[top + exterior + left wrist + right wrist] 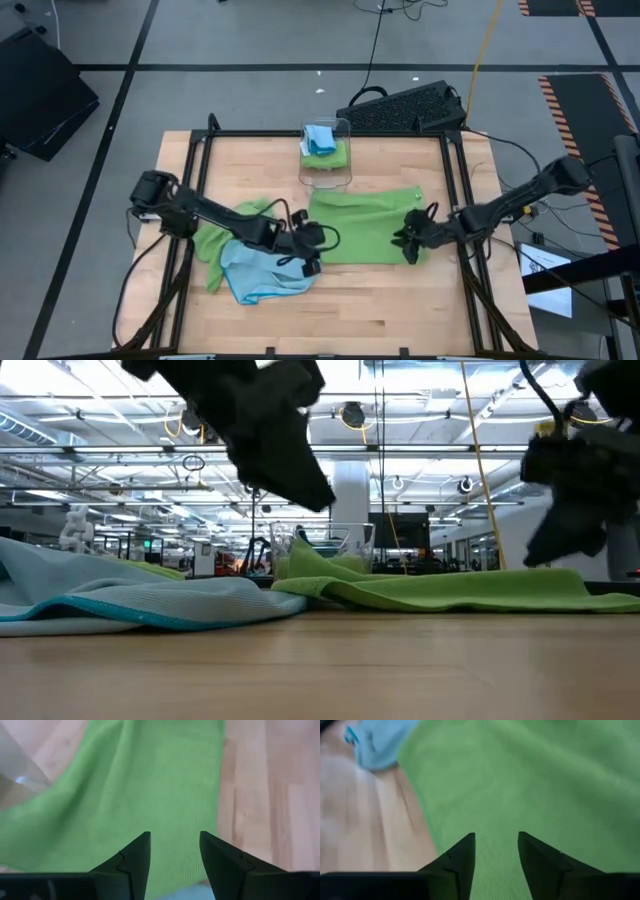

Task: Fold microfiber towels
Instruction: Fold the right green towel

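A: Item one, cloths on the desk (400,310)?

B: One lime green towel (365,225) lay spread flat at the centre. A second green towel (215,240) was bunched to its left, with a light blue towel (262,272) crumpled over it towards the near edge.

A: Container?

B: Clear plastic bin (342,180) at the far centre, holding a green and a blue cloth.

A: Grippers?

B: Left gripper (312,262) hung over the spread towel's left edge, jaws parted, holding nothing. Right gripper (408,247) hung over its right edge, jaws likewise parted and empty.
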Motion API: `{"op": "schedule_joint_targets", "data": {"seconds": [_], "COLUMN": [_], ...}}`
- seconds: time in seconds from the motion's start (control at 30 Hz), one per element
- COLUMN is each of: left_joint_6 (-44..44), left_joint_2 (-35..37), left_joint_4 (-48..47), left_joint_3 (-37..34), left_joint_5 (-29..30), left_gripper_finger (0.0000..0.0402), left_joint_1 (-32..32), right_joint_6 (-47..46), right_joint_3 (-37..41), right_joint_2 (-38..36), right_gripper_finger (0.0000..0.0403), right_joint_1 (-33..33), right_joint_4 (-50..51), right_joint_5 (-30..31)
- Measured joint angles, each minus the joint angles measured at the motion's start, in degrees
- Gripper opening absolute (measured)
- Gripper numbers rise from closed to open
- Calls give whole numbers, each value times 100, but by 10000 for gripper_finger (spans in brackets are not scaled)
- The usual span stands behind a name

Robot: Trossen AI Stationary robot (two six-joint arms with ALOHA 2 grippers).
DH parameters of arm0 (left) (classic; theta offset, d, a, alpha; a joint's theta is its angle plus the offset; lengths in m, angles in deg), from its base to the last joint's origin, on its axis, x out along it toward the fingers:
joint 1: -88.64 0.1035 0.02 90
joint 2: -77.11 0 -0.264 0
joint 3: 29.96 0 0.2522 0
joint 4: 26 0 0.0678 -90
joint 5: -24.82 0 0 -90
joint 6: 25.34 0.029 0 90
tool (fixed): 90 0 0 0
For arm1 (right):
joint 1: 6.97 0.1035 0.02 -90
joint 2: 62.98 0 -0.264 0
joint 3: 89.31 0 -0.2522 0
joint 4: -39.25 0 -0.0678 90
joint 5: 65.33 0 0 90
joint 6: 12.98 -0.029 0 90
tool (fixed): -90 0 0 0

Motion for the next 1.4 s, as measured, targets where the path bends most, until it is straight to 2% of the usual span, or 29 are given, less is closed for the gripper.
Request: {"op": "schedule_joint_targets", "data": {"seconds": [0.13, 0.27, 0.43, 0.5, 0.57, 0.67, 0.8, 1.1, 1.27, 1.4], "left_joint_6": [32, -244, -526, -545, -543, -504, -744, -2019, -2625, -2853], "left_joint_2": [-528, -934, -1089, -989, -813, -457, -223, -771, -802, -554], "left_joint_4": [509, 509, 342, 310, 344, 361, -109, -1475, -2498, -3232], "left_joint_3": [-2, -2, 3, -1, 35, 61, 55, 48, 79, 35], "left_joint_5": [-257, -652, -1665, -1783, -1699, -1203, -652, -642, -696, -709], "left_gripper_finger": [172, 173, 172, 172, 172, 172, 172, 172, 172, 172], "left_joint_1": [180, 339, 317, 191, 51, -183, -608, -1062, -1116, -1087], "right_joint_6": [-468, -804, -1246, -1416, -1521, -1602, -1640, -1550, -1548, -1675], "right_joint_3": [287, 314, 297, 287, 290, 291, 297, 308, 315, 314], "right_joint_2": [429, 723, 984, 1047, 1069, 1074, 1062, 1046, 1043, 1054], "right_gripper_finger": [110, 86, 60, 52, 45, 36, 27, 15, 12, 12], "right_joint_1": [238, 470, 784, 909, 1021, 1136, 1248, 1303, 1453, 1566], "right_joint_4": [-321, -314, -432, -441, -435, -408, -380, -388, -494, -521], "right_joint_5": [-4, -87, -392, -423, -500, -512, -503, -437, -540, -601]}}
